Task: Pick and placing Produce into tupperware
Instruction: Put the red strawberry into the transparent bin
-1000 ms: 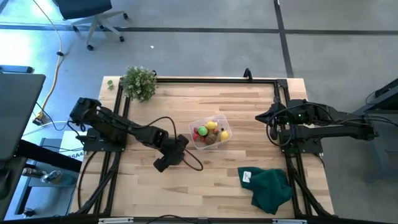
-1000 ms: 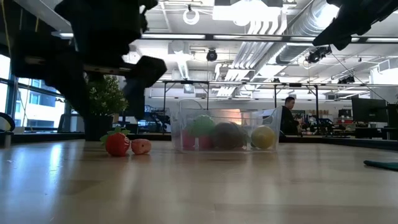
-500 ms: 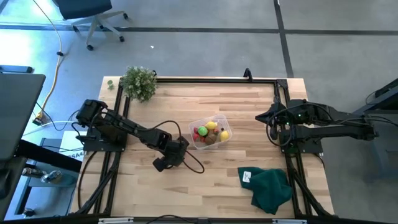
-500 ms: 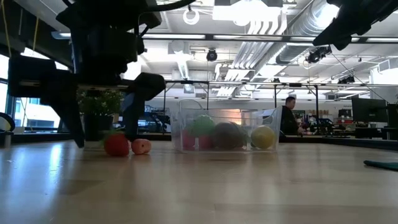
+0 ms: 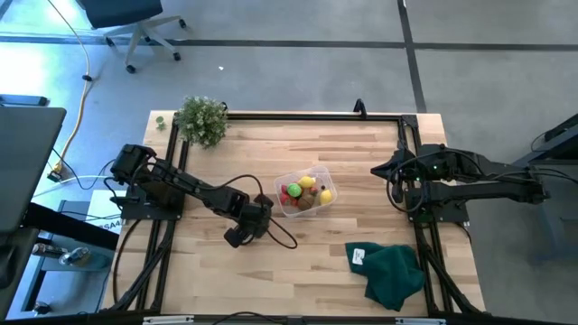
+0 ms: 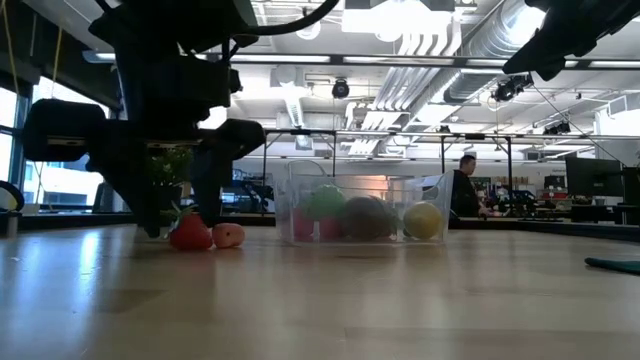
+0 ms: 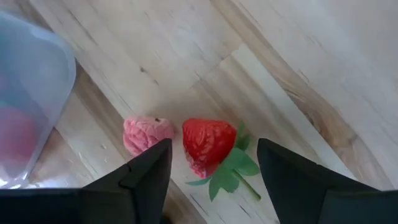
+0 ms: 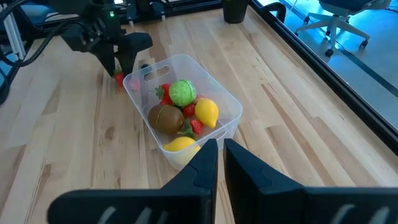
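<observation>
Over the last second the left claw (image 6: 178, 222) had come down from above the table to the wood, and its fingers had begun drawing in around the toy strawberry (image 7: 208, 144), so the grasp looked under way but not finished. In the left wrist view the two dark fingers (image 7: 149, 171) stood partly open on either side of the strawberry, with a gap on each flank, gripping nothing yet. A small pink fruit (image 7: 148, 134) lay just beside the strawberry, near one finger, and might get caught too. Seen from above, both pieces sat at about nine o'clock from the clear tub (image 5: 305, 191), which held the other fruit. The right claw (image 8: 219, 149), fingers closed and empty, waited at three o'clock of the tub.
</observation>
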